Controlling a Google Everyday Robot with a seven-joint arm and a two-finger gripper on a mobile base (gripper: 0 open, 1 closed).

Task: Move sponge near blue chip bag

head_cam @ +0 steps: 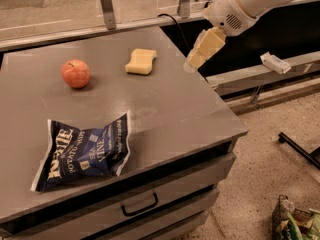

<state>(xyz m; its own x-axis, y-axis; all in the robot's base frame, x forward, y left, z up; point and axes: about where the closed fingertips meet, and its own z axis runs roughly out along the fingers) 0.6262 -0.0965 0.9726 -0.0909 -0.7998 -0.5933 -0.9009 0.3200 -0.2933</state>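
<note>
The pale yellow sponge (141, 61) lies on the grey table top (165, 109) towards the back, right of centre. The blue chip bag (85, 153) lies flat and crinkled near the front left of the table, well apart from the sponge. My gripper (194, 63) hangs in the air from the white arm (250, 1) at the upper right. It is above the table's right edge, to the right of the sponge and a little higher, not touching it. It holds nothing that I can see.
A round orange-red apple (76, 73) sits on the table left of the sponge. The table has a drawer with a handle (140, 206) at the front. A rail with posts (106, 6) runs behind it. Floor and a bag of items (295, 221) lie at the right.
</note>
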